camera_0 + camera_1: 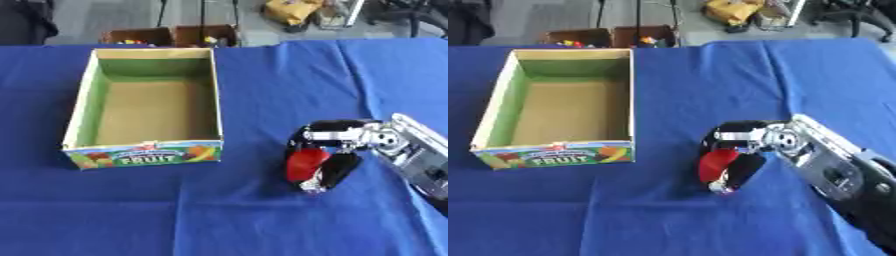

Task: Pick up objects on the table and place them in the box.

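An open cardboard box point(81, 106) with green inner walls and the word FRUIT on its front stands on the blue table, left of centre; nothing shows inside it. To its right, my right hand point(337, 137) comes in from the lower right and hangs just over the cloth. Its fingers are curled round a small red object point(305, 164), rounded and shiny, which shows between the thumb and fingers. The underside of the red object is hidden by the fingers. My left hand shows in neither view.
A blue cloth point(262, 75) covers the whole table. Beyond the far edge stand brown boxes point(171, 36) with small coloured things and a yellow bag point(291, 10) on the floor.
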Tool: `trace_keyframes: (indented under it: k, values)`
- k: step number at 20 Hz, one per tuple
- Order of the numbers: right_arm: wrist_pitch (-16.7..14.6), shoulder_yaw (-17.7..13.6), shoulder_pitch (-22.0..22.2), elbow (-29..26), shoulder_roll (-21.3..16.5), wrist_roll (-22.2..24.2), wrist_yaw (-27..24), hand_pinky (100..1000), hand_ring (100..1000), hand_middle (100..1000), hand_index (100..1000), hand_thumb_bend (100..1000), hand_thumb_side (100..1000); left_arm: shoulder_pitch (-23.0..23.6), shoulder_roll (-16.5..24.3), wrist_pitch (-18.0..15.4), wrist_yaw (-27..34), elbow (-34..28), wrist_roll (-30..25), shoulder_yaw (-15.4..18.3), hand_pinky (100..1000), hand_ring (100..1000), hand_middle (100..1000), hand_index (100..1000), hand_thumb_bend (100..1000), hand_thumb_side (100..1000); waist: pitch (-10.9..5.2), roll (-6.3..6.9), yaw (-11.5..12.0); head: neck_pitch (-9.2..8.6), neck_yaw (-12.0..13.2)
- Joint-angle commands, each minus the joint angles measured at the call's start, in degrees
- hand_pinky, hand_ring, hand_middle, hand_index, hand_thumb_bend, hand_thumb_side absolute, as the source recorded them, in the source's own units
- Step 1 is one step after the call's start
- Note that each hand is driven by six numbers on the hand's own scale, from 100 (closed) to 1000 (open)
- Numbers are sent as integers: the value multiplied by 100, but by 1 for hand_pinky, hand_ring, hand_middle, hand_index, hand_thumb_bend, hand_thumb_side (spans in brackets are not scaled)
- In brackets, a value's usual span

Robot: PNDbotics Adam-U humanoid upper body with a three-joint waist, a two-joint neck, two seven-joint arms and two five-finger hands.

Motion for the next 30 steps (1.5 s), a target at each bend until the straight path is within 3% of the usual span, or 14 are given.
trace_keyframes:
  k: [1, 4, 7, 10, 14, 15, 19, 30]
  values:
    - [55, 30, 7, 105, -92, -107, -111, 534, 660, 713, 759, 359, 317, -78, 62, -8, 30, -80, -23, 0, 781, 897, 778, 827, 100, 1000, -70, 27, -13, -54, -22]
    - [89, 39, 2, 92, -95, -213, -181, 523, 644, 694, 750, 374, 257, -77, 63, -9, 34, -80, -25, 3, 783, 898, 777, 825, 100, 1000, -61, 30, -12, -50, -27]
    - [92, 57, 12, 87, -93, -236, -207, 604, 708, 736, 784, 452, 295, -77, 61, 1, 30, -80, -19, 12, 787, 897, 776, 824, 100, 1000, -50, 32, -10, -51, -30]
    - [79, 34, 19, 88, -87, -240, -239, 607, 706, 736, 793, 443, 283, -81, 64, -2, 23, -80, -15, 13, 784, 897, 775, 822, 100, 1000, -43, 35, -12, -45, -31]
    - [70, 24, 44, 64, -108, -261, -255, 570, 677, 740, 793, 362, 162, -86, 62, -1, 21, -80, -12, 13, 786, 898, 774, 821, 100, 1000, -26, 35, -12, -57, -34]
    - [84, 11, 56, 51, -111, -299, -262, 557, 660, 733, 781, 273, 105, -87, 62, 1, 23, -80, -12, 12, 788, 898, 773, 820, 100, 1000, -22, 37, -12, -57, -32]
    - [215, -30, 76, -8, -117, -572, -340, 525, 625, 696, 734, 100, 100, -91, 63, 3, 36, -80, -19, 10, 793, 898, 772, 819, 100, 1000, -16, 43, -14, -58, -30]
    - [497, -58, -34, -204, -129, -1043, -665, 482, 583, 597, 679, 100, 100, -94, 74, 1, 49, -80, -49, 8, 792, 894, 767, 816, 100, 1000, -26, 38, -24, -63, -40]
